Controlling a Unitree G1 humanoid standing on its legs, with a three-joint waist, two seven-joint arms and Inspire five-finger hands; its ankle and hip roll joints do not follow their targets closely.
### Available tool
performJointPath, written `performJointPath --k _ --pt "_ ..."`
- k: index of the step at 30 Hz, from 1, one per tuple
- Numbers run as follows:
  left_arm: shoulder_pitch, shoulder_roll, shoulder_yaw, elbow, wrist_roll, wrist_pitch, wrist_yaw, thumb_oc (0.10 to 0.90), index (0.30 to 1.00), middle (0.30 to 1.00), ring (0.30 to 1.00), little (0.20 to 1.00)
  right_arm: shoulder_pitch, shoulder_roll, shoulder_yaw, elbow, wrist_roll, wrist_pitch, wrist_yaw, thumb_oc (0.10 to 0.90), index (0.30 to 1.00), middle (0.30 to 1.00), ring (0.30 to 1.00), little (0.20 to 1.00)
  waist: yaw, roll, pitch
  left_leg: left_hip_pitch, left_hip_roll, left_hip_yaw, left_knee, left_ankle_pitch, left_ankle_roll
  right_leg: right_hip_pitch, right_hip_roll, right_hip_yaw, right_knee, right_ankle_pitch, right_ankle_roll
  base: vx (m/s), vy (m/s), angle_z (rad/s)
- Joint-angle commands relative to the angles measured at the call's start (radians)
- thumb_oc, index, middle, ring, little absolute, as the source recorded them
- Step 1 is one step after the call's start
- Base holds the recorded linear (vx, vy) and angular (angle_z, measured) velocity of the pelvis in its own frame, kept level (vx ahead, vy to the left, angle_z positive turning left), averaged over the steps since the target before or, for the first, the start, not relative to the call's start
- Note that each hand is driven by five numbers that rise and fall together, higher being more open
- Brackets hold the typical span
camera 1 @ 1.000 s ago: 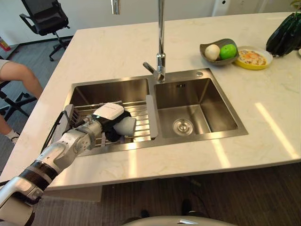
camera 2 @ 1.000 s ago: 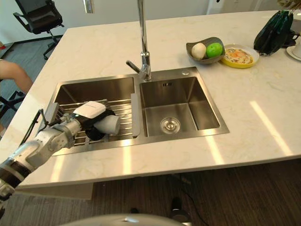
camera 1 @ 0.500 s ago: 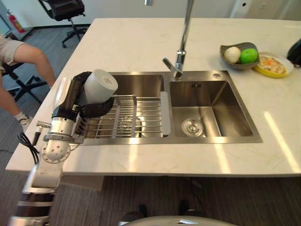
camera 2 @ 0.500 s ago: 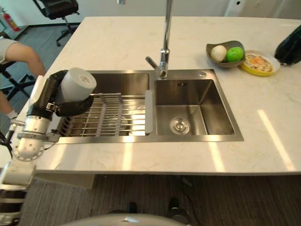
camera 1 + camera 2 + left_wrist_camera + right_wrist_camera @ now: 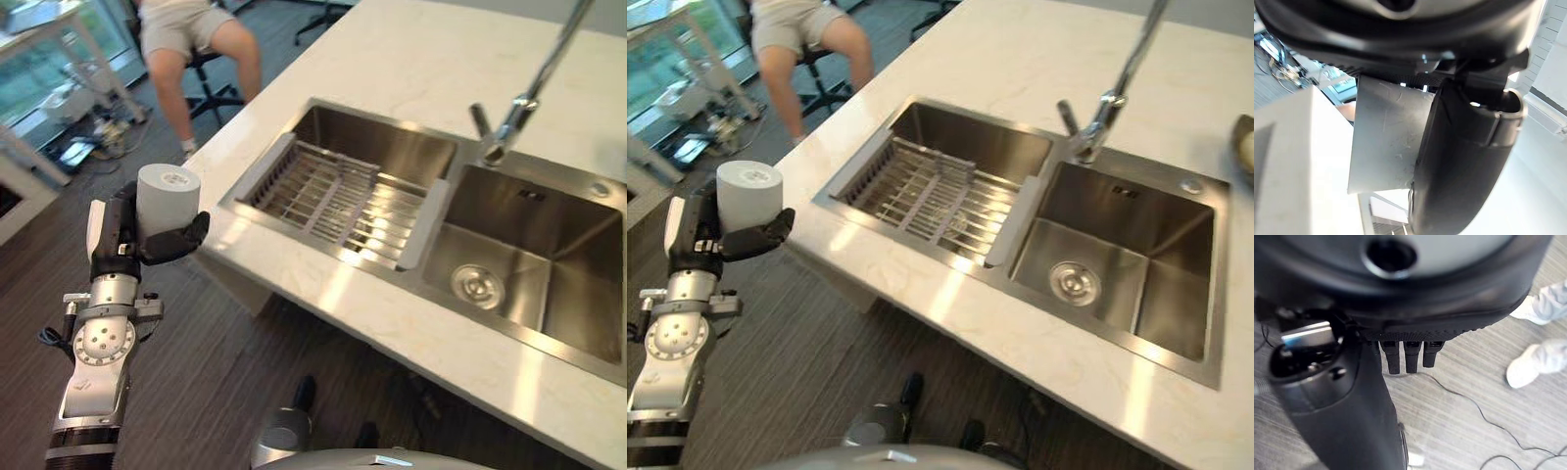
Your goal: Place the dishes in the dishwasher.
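White and round, the cup (image 5: 167,198) sits upside down in the robot's left hand (image 5: 125,238), whose dark fingers and thumb are curled round it. A second ago this cup lay on the wire rack (image 5: 333,196) in the left half of the sink (image 5: 588,323). Half a second ago it was lifted just over the rack's end. Now the cup is well away from the sink, out past the edge of the counter (image 5: 323,294) and above the dark floor (image 5: 196,372). The whole picture has also swung round, so the robot's head has turned that way too. I think this means the cup is picked up and on its way to the dishwasher, but no dishwasher can be seen yet. The rack looks bare now.

The right hand (image 5: 1400,355) hangs over the floor with its fingers hanging straight and holding nothing. A person (image 5: 191,29) sits on a chair far from the sink.
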Motion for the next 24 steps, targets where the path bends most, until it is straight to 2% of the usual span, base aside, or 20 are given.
performJointPath --k 1,2,3,4,5,7,8,12,13,14,15,16,17,19,20,21,22,23,24 --pt "-0.098 0.075 0.097 -0.123 0.007 -0.105 0.017 0.400 0.300 0.300 0.300 0.300 -0.014 0.021 -0.016 -0.003 0.074 -0.005 0.005 0.800 0.900 0.900 0.900 0.900 -0.055 -0.030 -0.043 -0.013 0.036 0.125 0.068 -0.115 0.069 0.055 -0.062 0.021 0.028 -0.084 0.144 -0.14 0.071 1.01" --pt "-0.098 0.073 0.095 -0.120 0.011 -0.107 0.020 0.400 0.300 0.300 0.300 0.300 -0.013 0.022 -0.016 0.001 0.071 -0.005 0.005 0.800 0.900 0.900 0.900 0.900 -0.060 -0.030 -0.050 0.010 0.063 0.147 0.050 -0.111 0.061 0.052 -0.070 -0.011 0.023 -0.080 0.146 -0.18 0.105 1.10" --pt "-0.103 0.066 0.088 -0.111 0.016 -0.109 0.026 0.400 0.300 0.300 0.300 0.300 -0.007 0.017 -0.016 0.007 0.061 -0.006 0.003 0.800 0.900 0.900 0.900 0.900 -0.061 -0.035 -0.050 0.002 0.118 0.203 0.058 -0.080 0.037 0.058 -0.090 -0.067 0.001 -0.073 0.157 -0.12 0.069 0.77" --pt "-0.103 0.066 0.087 -0.110 0.017 -0.109 0.026 0.400 0.300 0.300 0.300 0.300 -0.007 0.017 -0.017 0.008 0.061 -0.006 0.003 0.800 0.900 0.900 0.900 0.900 -0.064 -0.034 -0.051 -0.001 0.118 0.200 0.060 -0.080 0.036 0.057 -0.089 -0.070 0.001 -0.074 0.156 -0.12 0.078 1.07" --pt "-0.096 0.067 0.097 -0.115 0.022 -0.109 0.024 0.400 0.300 0.300 0.300 0.300 -0.002 0.016 -0.021 0.010 0.051 -0.009 0.005 0.800 0.900 0.900 0.900 0.900 -0.063 -0.033 -0.055 0.012 0.147 0.232 0.055 -0.078 0.028 0.057 -0.093 -0.095 0.001 -0.069 0.159 -0.09 0.055 1.28" --pt "-0.076 0.058 0.098 -0.128 0.026 -0.105 0.011 0.400 0.300 0.300 0.300 0.300 -0.001 0.015 -0.021 0.015 0.037 -0.006 0.005 0.800 0.900 0.900 0.900 0.900 -0.066 -0.035 -0.053 0.019 0.174 0.279 0.090 -0.088 0.020 0.063 -0.109 -0.140 0.001 -0.055 0.163 -0.12 0.128 1.04" --pt "-0.069 0.058 0.097 -0.130 0.036 -0.107 0.005 0.400 0.300 0.300 0.300 0.300 0.002 0.013 -0.025 0.017 0.028 -0.006 0.005 0.800 0.900 0.900 0.900 0.900 -0.067 -0.039 -0.057 0.036 0.190 0.293 0.095 -0.109 0.004 0.066 -0.119 -0.142 0.001 -0.064 0.166 -0.12 0.204 0.73" --pt "-0.041 0.050 0.084 -0.140 0.068 -0.107 -0.009 0.400 0.300 0.300 0.300 0.300 0.023 0.017 -0.030 0.006 0.002 -0.009 0.009 0.800 0.900 0.900 0.900 0.900 -0.079 -0.052 -0.067 0.076 0.281 0.381 0.104 -0.098 -0.020 0.082 -0.168 -0.234 0.005 -0.032 0.183 -0.15 0.301 0.72" --pt "-0.045 0.052 0.074 -0.135 0.075 -0.110 -0.008 0.400 0.300 0.300 0.300 0.300 0.019 0.015 -0.038 -0.003 0.003 -0.009 0.005 0.800 0.900 0.900 0.900 0.900 -0.088 -0.062 -0.080 0.100 0.332 0.451 0.107 -0.097 -0.024 0.083 -0.194 -0.287 0.010 -0.013 0.192 -0.20 0.411 1.02" --pt "-0.057 0.054 0.063 -0.134 0.070 -0.115 -0.011 0.400 0.300 0.300 0.300 0.300 0.020 0.017 -0.043 -0.005 0.007 -0.009 0.004 0.800 0.900 0.900 0.900 0.900 -0.096 -0.063 -0.089 0.112 0.346 0.487 0.103 -0.102 -0.028 0.082 -0.204 -0.317 0.011 -0.006 0.195 -0.16 0.321 1.01" --pt "-0.059 0.054 0.061 -0.133 0.069 -0.116 -0.012 0.400 0.300 0.300 0.300 0.300 0.021 0.018 -0.045 -0.005 0.007 -0.009 0.004 0.800 0.900 0.900 0.900 0.900 -0.098 -0.063 -0.090 0.112 0.345 0.485 0.100 -0.102 -0.028 0.083 -0.205 -0.321 0.011 -0.005 0.197 -0.06 0.394 0.90" --pt "-0.086 0.059 0.032 -0.138 0.072 -0.124 -0.016 0.400 0.300 0.300 0.300 0.300 0.029 0.021 -0.061 0.002 0.012 -0.008 -0.001 0.800 0.900 0.900 0.900 0.900 -0.120 -0.056 -0.115 0.129 0.348 0.554 0.066 -0.111 -0.030 0.082 -0.225 -0.359 0.016 0.011 0.210 0.00 0.288 1.34" --pt "-0.089 0.059 0.028 -0.137 0.072 -0.123 -0.015 0.400 0.300 0.300 0.300 0.300 0.031 0.021 -0.064 0.002 0.012 -0.008 -0.001 0.800 0.900 0.900 0.900 0.900 -0.121 -0.057 -0.117 0.129 0.343 0.552 0.060 -0.110 -0.028 0.083 -0.228 -0.364 0.017 0.014 0.214 0.00 0.448 1.98" --pt "-0.095 0.072 0.018 -0.143 0.094 -0.129 -0.010 0.400 0.300 0.300 0.300 0.300 0.027 0.023 -0.075 0.007 0.005 -0.004 -0.003 0.800 0.900 0.900 0.900 0.900 -0.117 -0.060 -0.136 0.116 0.292 0.522 0.041 -0.144 -0.010 0.081 -0.274 -0.382 0.045 0.039 0.237 0.04 0.436 1.88" --pt "-0.094 0.066 0.016 -0.148 0.092 -0.131 -0.007 0.400 0.300 0.300 0.300 0.300 0.026 0.029 -0.073 0.001 -0.002 -0.004 -0.005 0.800 0.900 0.900 0.900 0.900 -0.115 -0.068 -0.140 0.110 0.260 0.496 0.041 -0.169 0.007 0.082 -0.305 -0.384 0.065 0.048 0.247 0.12 0.582 0.92" --pt "-0.101 0.050 -0.003 -0.153 0.100 -0.137 -0.002 0.400 0.300 0.300 0.300 0.300 0.025 0.047 -0.053 -0.007 -0.022 -0.007 -0.001 0.800 0.900 0.900 0.900 0.900 -0.105 -0.087 -0.133 0.097 0.203 0.455 0.050 -0.212 0.043 0.083 -0.345 -0.359 0.128 0.051 0.247 0.10 0.418 0.84" --pt "-0.103 0.051 -0.005 -0.153 0.102 -0.137 0.000 0.400 0.300 0.300 0.300 0.300 0.025 0.050 -0.055 -0.007 -0.023 -0.007 -0.001 0.800 0.900 0.900 0.900 0.900 -0.110 -0.095 -0.132 0.093 0.191 0.450 0.057 -0.222 0.052 0.080 -0.362 -0.363 0.146 0.046 0.255 0.13 0.363 1.28" --pt "-0.114 0.054 -0.023 -0.149 0.102 -0.139 0.001 0.400 0.300 0.300 0.300 0.300 0.016 0.061 -0.038 -0.018 -0.030 -0.008 0.007 0.800 0.900 0.900 0.900 0.900 -0.117 -0.108 -0.123 0.092 0.153 0.413 0.061 -0.246 0.074 0.059 -0.373 -0.296 0.199 0.053 0.256 0.22 0.329 1.65" --pt "-0.141 0.050 -0.076 -0.142 0.097 -0.142 -0.005 0.400 0.300 0.300 0.300 0.300 -0.013 0.067 -0.007 -0.033 -0.028 -0.009 0.012 0.800 0.900 0.900 0.900 0.900 -0.143 -0.115 -0.112 0.099 0.088 0.333 0.054 -0.269 0.106 0.010 -0.324 -0.083 0.261 0.028 0.241 0.21 0.300 1.59"
